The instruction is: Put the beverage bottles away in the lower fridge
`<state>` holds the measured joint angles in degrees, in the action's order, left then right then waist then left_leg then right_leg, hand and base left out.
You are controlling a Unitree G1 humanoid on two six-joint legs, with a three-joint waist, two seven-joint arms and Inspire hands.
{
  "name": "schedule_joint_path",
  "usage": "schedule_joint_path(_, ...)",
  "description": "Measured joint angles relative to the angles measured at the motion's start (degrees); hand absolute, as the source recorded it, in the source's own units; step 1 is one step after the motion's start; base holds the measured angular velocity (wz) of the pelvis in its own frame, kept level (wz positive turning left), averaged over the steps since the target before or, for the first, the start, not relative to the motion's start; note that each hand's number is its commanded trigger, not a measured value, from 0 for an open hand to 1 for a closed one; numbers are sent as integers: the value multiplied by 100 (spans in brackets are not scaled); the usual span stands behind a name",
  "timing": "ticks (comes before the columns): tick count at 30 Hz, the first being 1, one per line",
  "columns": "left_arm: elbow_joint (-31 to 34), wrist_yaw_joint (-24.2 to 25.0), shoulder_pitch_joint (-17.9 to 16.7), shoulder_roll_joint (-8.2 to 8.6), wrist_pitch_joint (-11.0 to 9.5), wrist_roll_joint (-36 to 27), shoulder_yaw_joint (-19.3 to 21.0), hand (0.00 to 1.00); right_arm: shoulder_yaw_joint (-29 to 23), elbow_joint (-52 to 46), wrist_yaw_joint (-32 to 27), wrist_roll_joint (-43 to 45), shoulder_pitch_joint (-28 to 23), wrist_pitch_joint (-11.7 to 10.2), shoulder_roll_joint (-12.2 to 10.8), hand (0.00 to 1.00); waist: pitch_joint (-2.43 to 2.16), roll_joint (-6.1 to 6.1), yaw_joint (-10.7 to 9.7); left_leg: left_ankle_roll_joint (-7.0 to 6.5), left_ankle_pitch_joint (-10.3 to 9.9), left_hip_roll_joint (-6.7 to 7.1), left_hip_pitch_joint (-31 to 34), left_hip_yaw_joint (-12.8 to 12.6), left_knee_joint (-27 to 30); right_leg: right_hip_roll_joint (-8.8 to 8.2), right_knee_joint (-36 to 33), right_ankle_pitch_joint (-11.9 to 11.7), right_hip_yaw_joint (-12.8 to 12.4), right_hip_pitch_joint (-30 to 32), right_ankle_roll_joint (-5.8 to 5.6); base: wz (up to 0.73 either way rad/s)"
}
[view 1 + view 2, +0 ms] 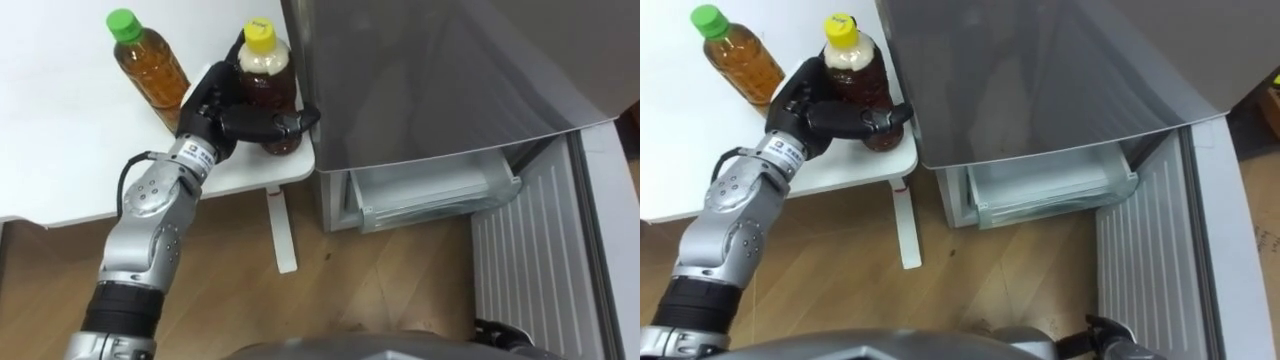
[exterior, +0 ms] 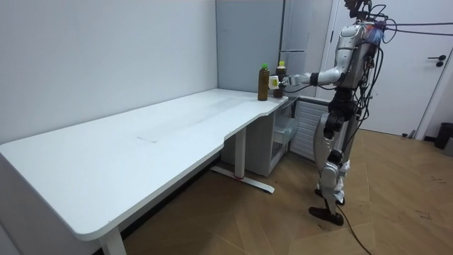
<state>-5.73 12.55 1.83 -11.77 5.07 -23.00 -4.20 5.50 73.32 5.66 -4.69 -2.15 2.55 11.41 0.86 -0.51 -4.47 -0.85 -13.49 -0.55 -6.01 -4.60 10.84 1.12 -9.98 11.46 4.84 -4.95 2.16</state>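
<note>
A yellow-capped bottle of dark drink (image 1: 268,88) stands upright at the near right corner of the white table (image 1: 60,150). My left hand (image 1: 215,110) is shut on it, with the thumb across its front and the fingers behind it. A green-capped bottle of amber tea (image 1: 148,65) stands just left of that, beside the back of my hand. In the room view my left arm reaches out to both bottles (image 2: 272,81) at the table's end. The grey fridge (image 1: 430,70) is right of the table, its lower compartment (image 1: 430,190) open. My right hand (image 1: 500,335) shows dimly at the bottom edge.
The lower fridge door (image 1: 540,260) hangs open to the right, its ribbed white inside facing me. A clear drawer sits in the open compartment. A white table leg (image 1: 282,235) stands on the wooden floor between me and the fridge.
</note>
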Motion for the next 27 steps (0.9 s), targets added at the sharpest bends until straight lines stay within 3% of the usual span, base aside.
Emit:
schedule_joint_path(5, 31, 160, -1, -44, 1, 13, -243, 100, -1, 1, -20, 9, 41, -3, 25, 0, 8, -41, 11, 0, 0, 2, 47, 0, 37, -1, -7, -21, 5, 32, -13, 2)
schedule_joint_path(14, 30, -25, 1, -80, 2, 17, -228, 100, -3, 5, -19, 3, 42, -11, 18, 0, -3, -43, 1, 0, 0, 4, 83, 0, 52, 1, -1, -37, -8, 88, -21, 0)
schedule_joint_path(27, 141, -20, 40, -85, 2, 21, -146, 100, -2, 8, -20, 79, 77, -13, -48, 0, -13, 48, 13, 0, 0, -4, 129, 52, 48, -3, 1, -50, 2, 98, -5, 0)
